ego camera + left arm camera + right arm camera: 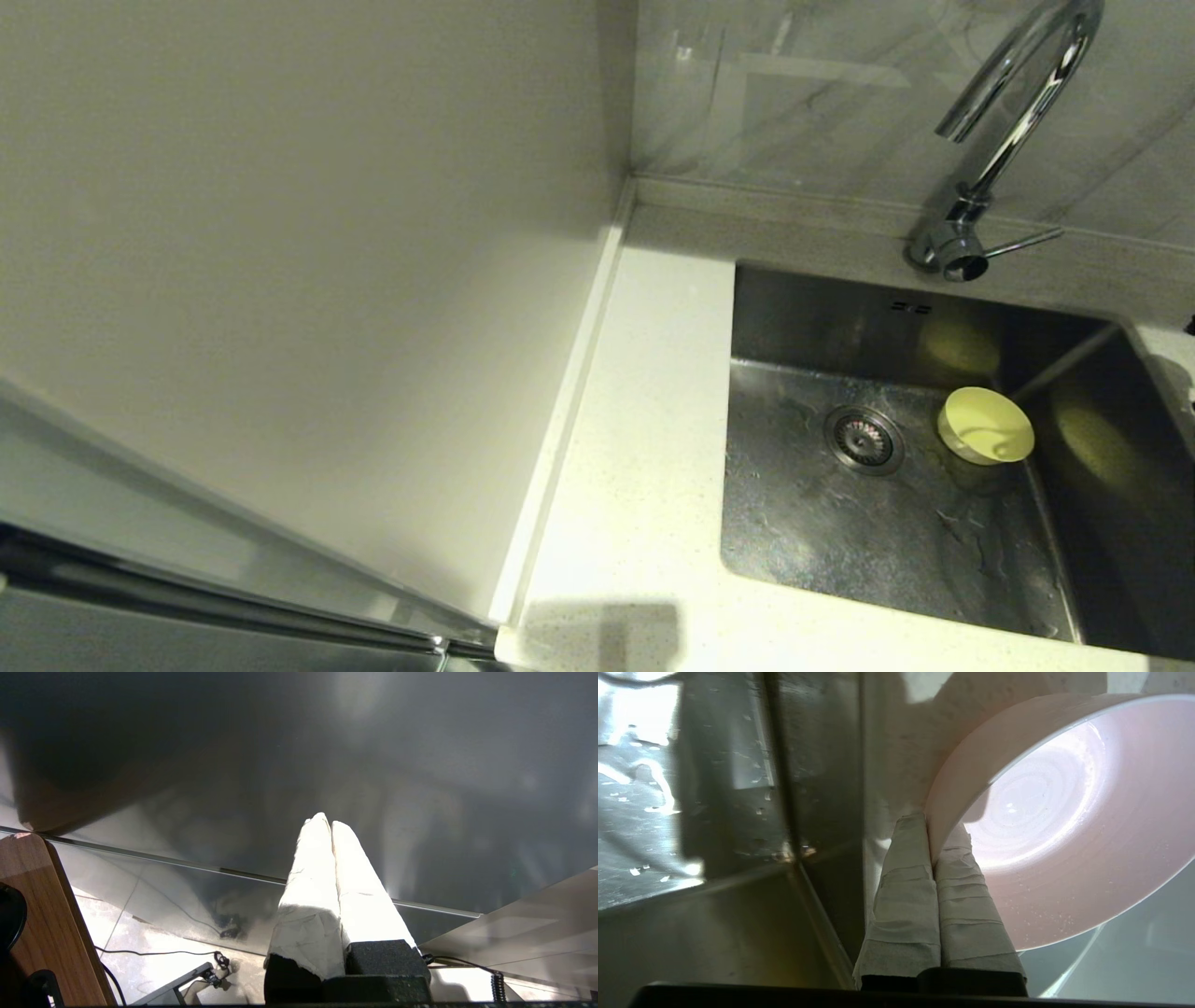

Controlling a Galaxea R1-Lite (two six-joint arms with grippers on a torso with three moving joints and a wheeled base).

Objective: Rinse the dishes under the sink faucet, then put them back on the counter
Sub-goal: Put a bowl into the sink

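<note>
In the right wrist view my right gripper (931, 828) is shut on the rim of the pale pink bowl (1064, 826), one finger inside the wall and one outside. The bowl is over the speckled counter (915, 742), right beside the sink's steel wall (738, 788). In the head view a yellow bowl (985, 427) lies tilted in the sink (840, 541), right of the drain strainer (864, 439). The chrome faucet (1018, 103) arches over the back rim. Neither gripper appears in the head view. My left gripper (329, 823) is shut on nothing, parked away from the sink.
White counter (635, 467) runs along the sink's left side, bounded by an off-white vertical panel (280, 280). The faucet's side lever (1022, 243) points right. A pale grey-blue surface (1134, 961) shows beyond the pink bowl. Floor and cables (163, 952) lie below the left gripper.
</note>
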